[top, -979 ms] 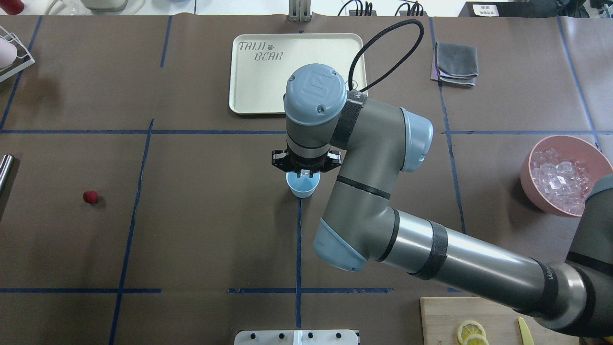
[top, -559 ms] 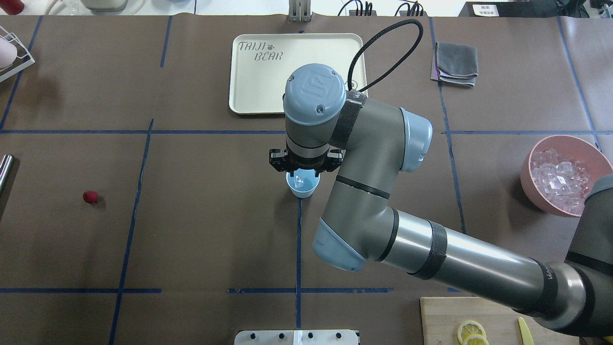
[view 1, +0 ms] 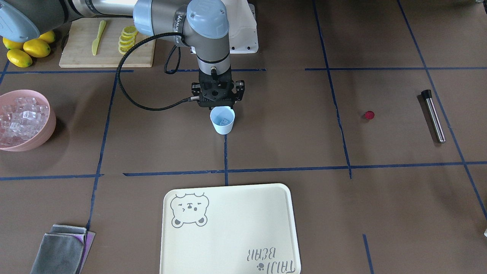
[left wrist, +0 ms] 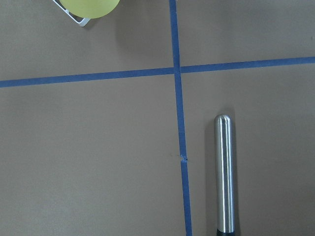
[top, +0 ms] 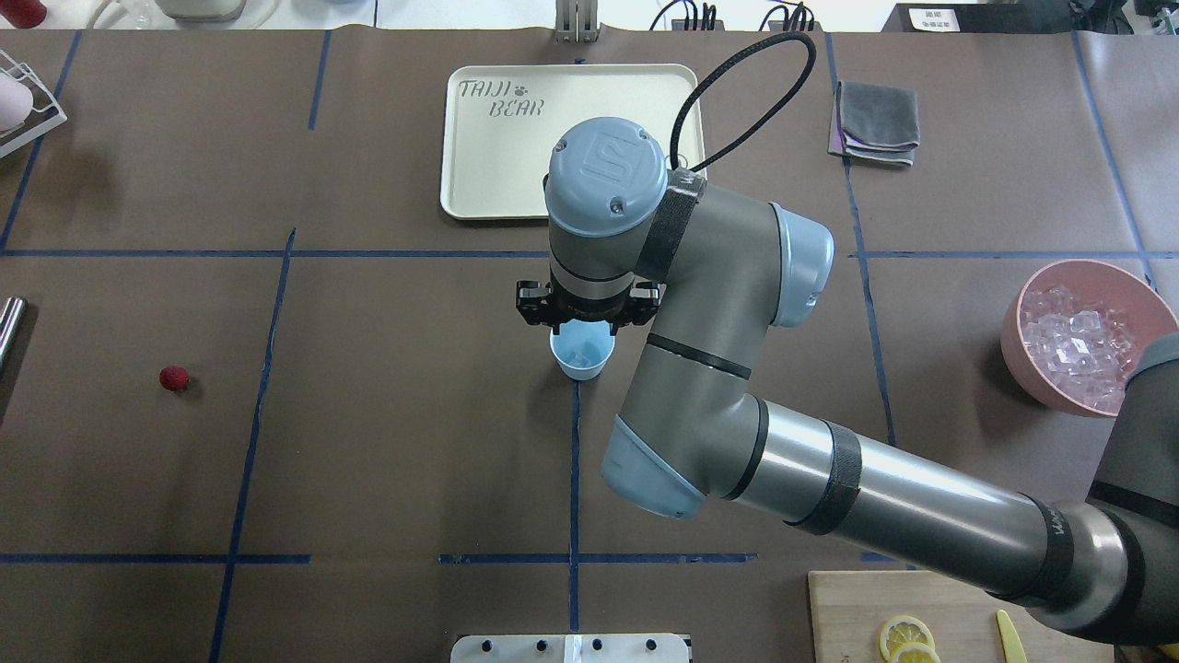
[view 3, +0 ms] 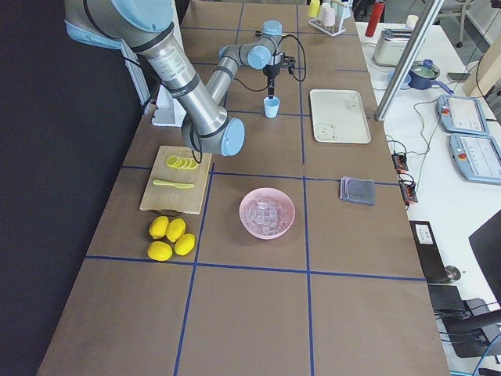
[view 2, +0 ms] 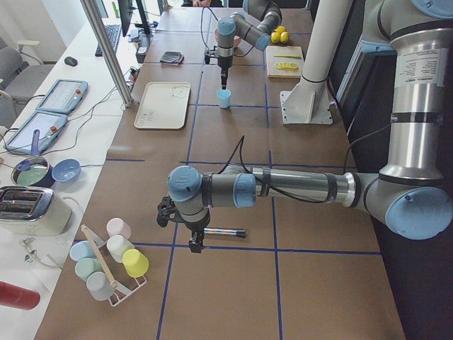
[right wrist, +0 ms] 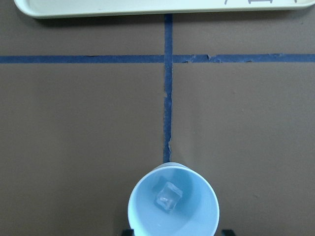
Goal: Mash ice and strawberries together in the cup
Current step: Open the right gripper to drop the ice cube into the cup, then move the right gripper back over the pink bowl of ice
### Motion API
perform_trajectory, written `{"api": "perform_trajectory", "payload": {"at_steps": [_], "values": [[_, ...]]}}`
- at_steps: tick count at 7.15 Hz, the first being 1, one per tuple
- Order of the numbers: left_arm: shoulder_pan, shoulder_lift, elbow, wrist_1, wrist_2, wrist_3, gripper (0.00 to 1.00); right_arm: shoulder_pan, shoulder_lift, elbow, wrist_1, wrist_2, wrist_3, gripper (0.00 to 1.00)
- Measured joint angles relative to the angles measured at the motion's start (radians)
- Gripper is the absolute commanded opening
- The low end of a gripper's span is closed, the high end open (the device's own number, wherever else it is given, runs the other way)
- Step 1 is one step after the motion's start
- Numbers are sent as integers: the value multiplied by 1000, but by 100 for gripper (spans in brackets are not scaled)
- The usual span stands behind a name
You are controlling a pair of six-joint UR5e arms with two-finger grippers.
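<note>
Over the middle of the table the right claw (view 1: 217, 103) hangs released. The right wrist view shows its finger ends at the bottom edge, spread wide either side of the rim w/ nothing btwn them. Directly below, the pale-blue cup (view 1: 222, 121) stands upright on the brown mat (view 1: 289, 125). One clear ice cube (right wrist: 169, 196) lies on its bottom, and nothing else shows inside.

Further out on the robot's right, the pink bowl (view 1: 45, 137) holds a heap of spare ice (view 1: 21, 116), well apart from the cup. On the robot's left the strawberry (view 1: 369, 115), a small dark-red piece, sits alone on the mat, also well apart from the cup. Beyond it lies a steel rod w/ a black end (view 1: 433, 116), prob. the muddler. The left claw (view 2: 196, 243) hovers above that rod. Its wrist cam shows the rod lying flat but no fingers, so I can't tell if it's released or clenched.

Progress — early, by my read:
- Ice: started, one cube in. Can't tell whether more is wanted.
- Strawberry: not in the cup yet and needs fetching.
- Rod: not picked up, as far as seen.
- Mashing: not begun, since the cube looks whole.
</note>
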Motion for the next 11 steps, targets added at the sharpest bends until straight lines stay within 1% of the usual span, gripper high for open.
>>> {"api": "perform_trajectory", "payload": {"at_steps": [1, 2, 3, 4, 6, 7, 8, 9, 10, 11], "values": [[0, 0, -3, 0, 0, -5, 100, 21, -9, 27, -3, 0, -2, 99], [0, 0, -5, 0, 0, -7, 100, 52, -40, 82, -7, 4, -2, 99], [0, 0, -6, 0, 0, -8, 100, 90, -104, 164, -10, 9, -2, 99], [0, 0, -10, -1, 0, -12, 100, 139, -194, 254, -8, 32, -16, 99], [0, -1, -20, 0, -1, -23, 100, 252, -407, 424, 1, 125, -115, 99], [0, -1, -23, 0, 0, -25, 100, 303, -512, 479, 21, 156, -168, 99], [0, -2, -23, 0, 0, -25, 100, 358, -635, 513, 87, 190, -232, 99], [0, -2, -24, 0, 0, -25, 100, 422, -768, 520, 197, 245, -292, 99], [0, -2, -25, -1, 0, -25, 100, 480, -895, 508, 313, 292, -349, 99], [0, -2, -25, -1, 0, -25, 100, 516, -992, 468, 416, 313, -404, 99]]}}
